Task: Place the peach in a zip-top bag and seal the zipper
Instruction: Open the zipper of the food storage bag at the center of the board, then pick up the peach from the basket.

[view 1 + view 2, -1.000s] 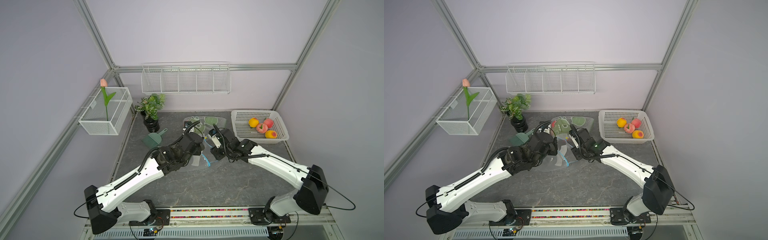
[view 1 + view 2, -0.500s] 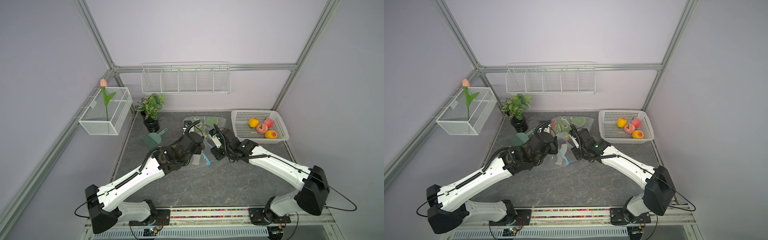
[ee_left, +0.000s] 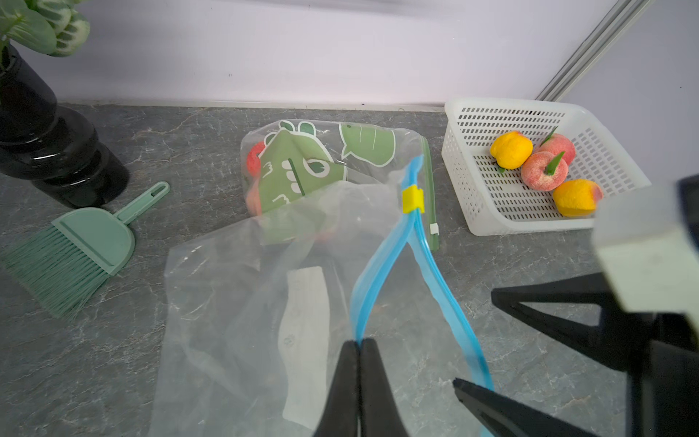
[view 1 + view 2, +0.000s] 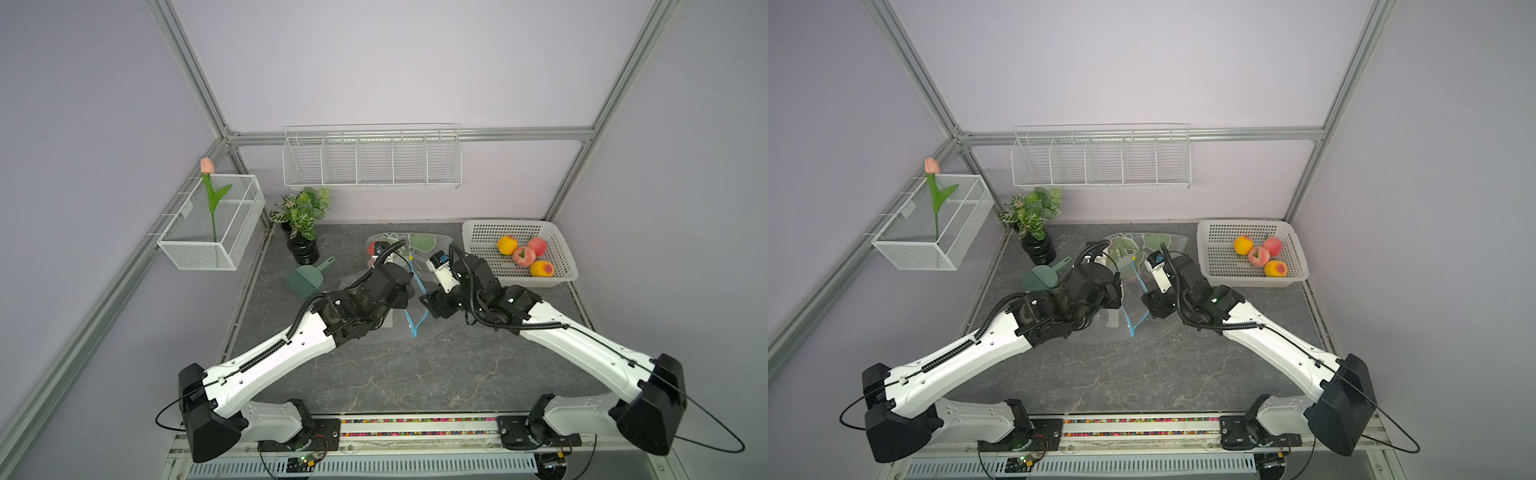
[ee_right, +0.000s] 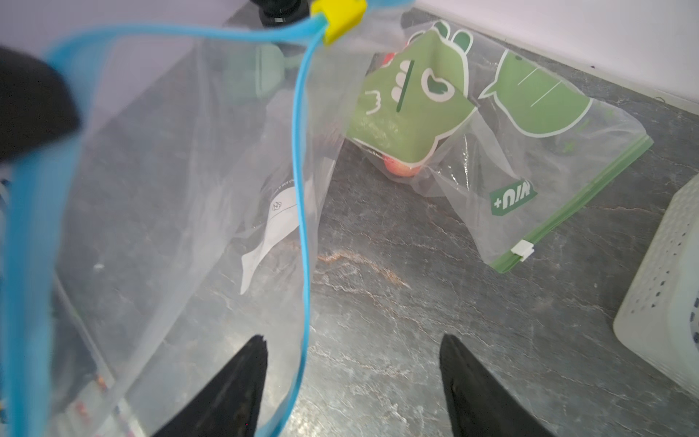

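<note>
The peach (image 3: 544, 170) I had to pack lay in the white basket (image 3: 488, 204), touching the other fruits there and well apart from the clear bag (image 3: 234, 302), so no fruit was in this bag yet. The peach was round and pressed against its neighbours, so I judged that a grip a little off centre could push it aside or disturb the others. The bag was held up by my left gripper (image 3: 357, 342), clenched on one lip of the blue zipper (image 3: 378, 265). The yellow slider (image 3: 412, 199) sat at the far end, so the mouth was open but narrow. My right gripper (image 5: 352, 338) was released, with the jaws wide apart and nothing in them, and the free lip ran between them, close to one finger. If this arm left carelessly for the basket, I thought a finger could hook that lip and pull the film out of the left pinch. With only one lip held, the soft mouth could also fall together, and the peach would then hit the edge. The printed bag (image 5: 529, 113), with fruit inside, lay just behind and could be dragged along.
</note>
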